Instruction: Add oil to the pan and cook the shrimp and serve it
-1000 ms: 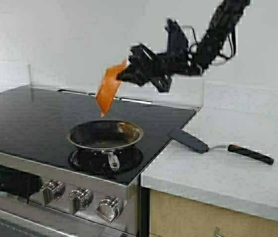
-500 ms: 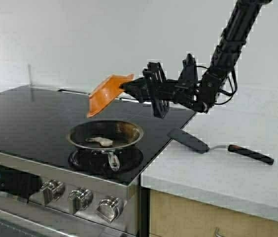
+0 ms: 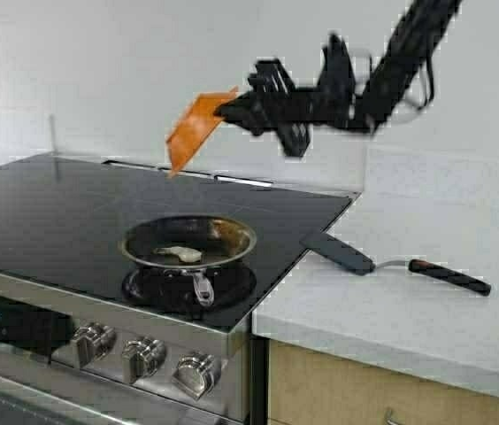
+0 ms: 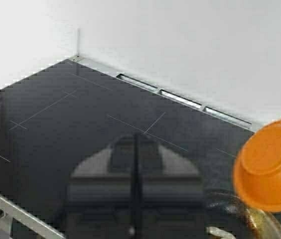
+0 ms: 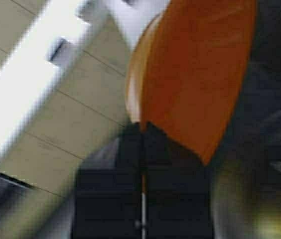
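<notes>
Shrimp (image 3: 181, 254) — long axis seemingly crosswise (in pan (image 3: 223, 232)).

R gripper (image 3: 225, 110) lifts the orange bowl (image 3: 193, 133) higher above the pan (image 3: 189, 243); shrimp (image 3: 181, 254) now lies inside.

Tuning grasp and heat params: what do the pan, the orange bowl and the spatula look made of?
Pan: shiny steel wall and handle, with a dark, brown-stained inside. Bowl: opaque orange, matte, likely plastic, held in the right gripper. Spatula: flat black blade, probably plastic or silicone, thin metal neck, black grip with red.
</notes>
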Robot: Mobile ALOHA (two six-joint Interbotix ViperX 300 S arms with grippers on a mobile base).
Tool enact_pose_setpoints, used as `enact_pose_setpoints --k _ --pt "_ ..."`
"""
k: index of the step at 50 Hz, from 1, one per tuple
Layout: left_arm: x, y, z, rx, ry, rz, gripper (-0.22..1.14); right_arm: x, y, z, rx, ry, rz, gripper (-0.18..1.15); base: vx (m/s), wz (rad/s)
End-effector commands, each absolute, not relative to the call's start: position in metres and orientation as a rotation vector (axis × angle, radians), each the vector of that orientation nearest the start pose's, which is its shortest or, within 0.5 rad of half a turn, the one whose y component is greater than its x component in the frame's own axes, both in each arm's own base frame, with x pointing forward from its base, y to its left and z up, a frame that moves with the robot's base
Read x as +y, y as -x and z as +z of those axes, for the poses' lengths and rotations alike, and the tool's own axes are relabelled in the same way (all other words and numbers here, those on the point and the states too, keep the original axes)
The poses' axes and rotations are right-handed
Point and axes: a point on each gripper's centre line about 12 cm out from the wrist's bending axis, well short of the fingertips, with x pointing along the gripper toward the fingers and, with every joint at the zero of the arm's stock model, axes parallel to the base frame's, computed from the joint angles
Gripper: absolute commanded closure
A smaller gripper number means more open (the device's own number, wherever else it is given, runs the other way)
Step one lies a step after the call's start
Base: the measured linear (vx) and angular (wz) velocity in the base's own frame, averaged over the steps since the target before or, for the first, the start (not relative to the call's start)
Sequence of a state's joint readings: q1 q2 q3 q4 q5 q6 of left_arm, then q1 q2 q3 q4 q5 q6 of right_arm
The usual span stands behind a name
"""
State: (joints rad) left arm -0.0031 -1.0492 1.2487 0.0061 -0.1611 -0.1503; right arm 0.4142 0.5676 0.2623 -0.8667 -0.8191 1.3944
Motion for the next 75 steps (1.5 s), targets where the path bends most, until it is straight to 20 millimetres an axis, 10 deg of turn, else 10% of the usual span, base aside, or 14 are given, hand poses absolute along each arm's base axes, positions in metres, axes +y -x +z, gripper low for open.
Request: enact_pose_setpoints --k 1,20,34,41,59,75 --pt "-0.001 -0.184 0.267 0.032 0.143 -0.002 0.89 0.258 -0.442 0.156 0.557 -0.381 0.784 0.91 0.00 0.00" --pt "-0.001 -0.184 0.268 0.031 0.144 -0.002 0.88 0.170 -0.398 0.214 0.508 0.273 0.243 0.91 0.00 0.00" --pt "-0.001 -0.184 0.267 0.032 0.144 -0.002 0.88 0.083 -0.385 0.204 0.705 0.880 -0.174 0.91 0.00 0.00" --pt "-0.001 -0.184 0.268 0.031 0.143 -0.002 0.88 0.036 -0.393 0.200 0.871 0.915 -0.287 0.91 0.00 0.00" --pt "-0.001 -0.184 0.269 0.029 0.141 -0.002 0.88 -0.092 -0.394 0.146 1.164 0.812 -0.485 0.91 0.00 0.00" --pt "-0.001 -0.184 0.269 0.029 0.138 -0.002 0.88 -0.139 -0.405 0.060 1.330 0.699 -0.509 0.91 0.00 0.00"
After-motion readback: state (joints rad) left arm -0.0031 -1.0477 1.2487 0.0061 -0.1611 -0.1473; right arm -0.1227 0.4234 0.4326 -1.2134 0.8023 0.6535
